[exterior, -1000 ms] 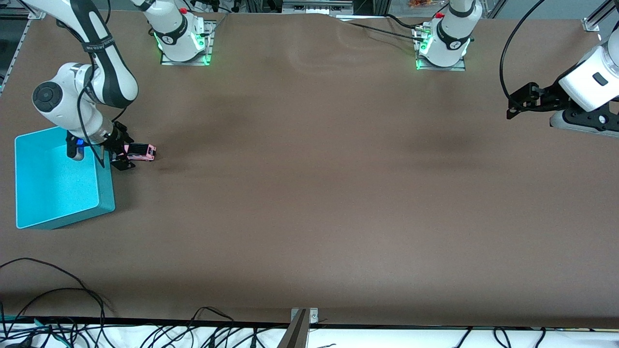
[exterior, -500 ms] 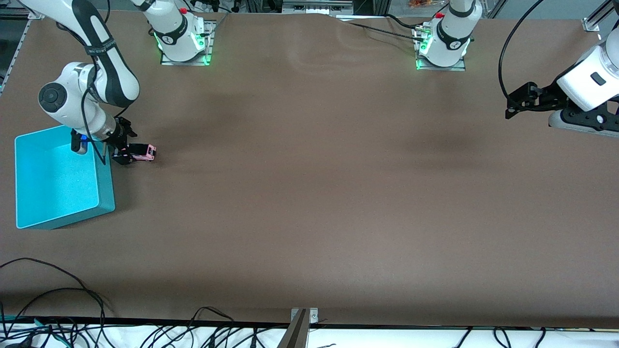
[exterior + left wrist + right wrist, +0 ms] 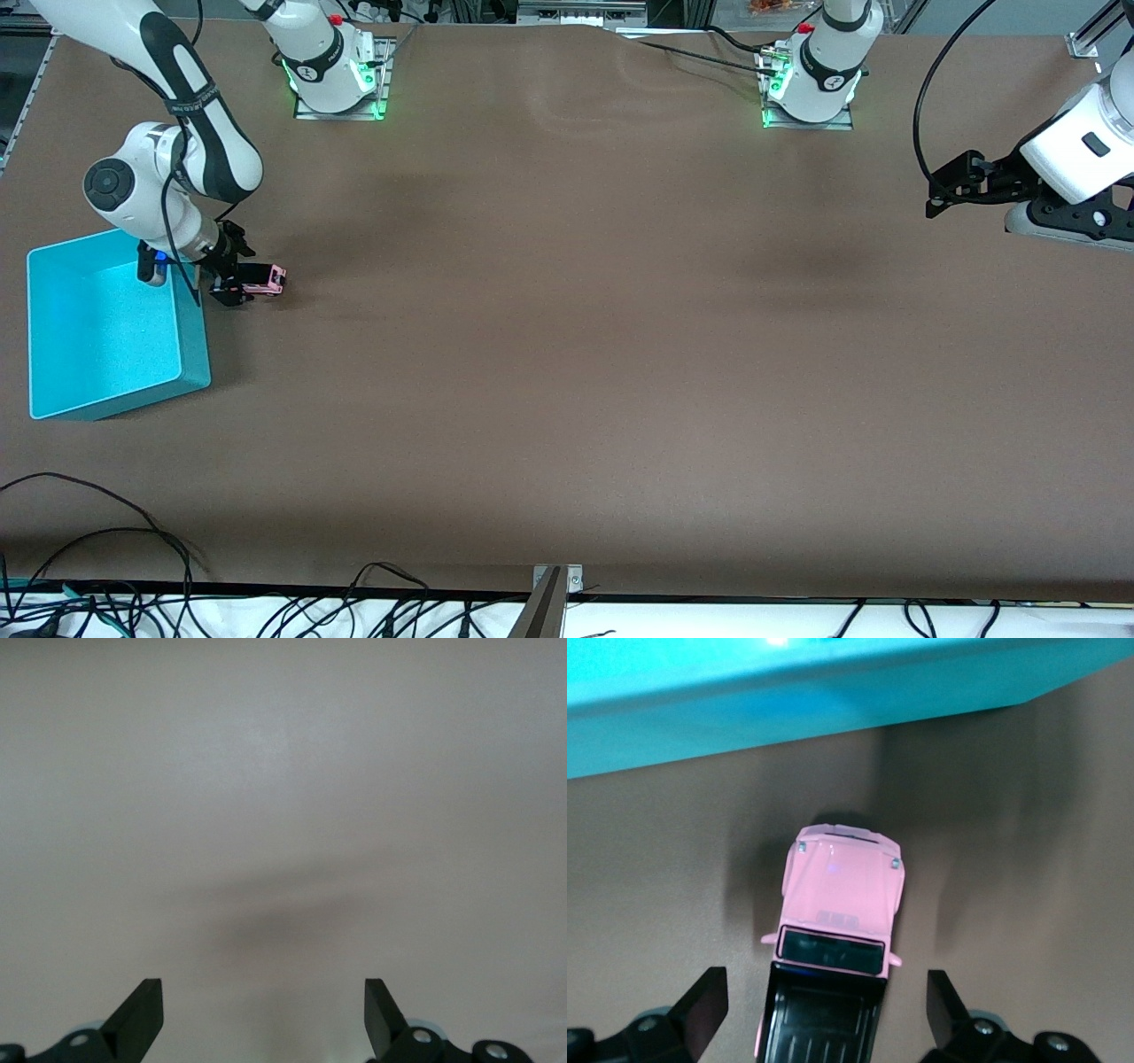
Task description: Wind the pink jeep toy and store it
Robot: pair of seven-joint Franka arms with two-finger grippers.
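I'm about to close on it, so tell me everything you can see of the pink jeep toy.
The pink jeep toy is a small boxy car with a glossy light pink hood, a dark windshield and a black roof and rear. It stands upright on the brown table, beside the turquoise bin, hood toward the bin's wall, not touching it. The right gripper's open fingers straddle its rear with gaps on both sides.

At my right arm's end of the brown table (image 3: 567, 354) sits a turquoise bin (image 3: 106, 390), with black cables (image 3: 89, 549) along the table's nearest edge.
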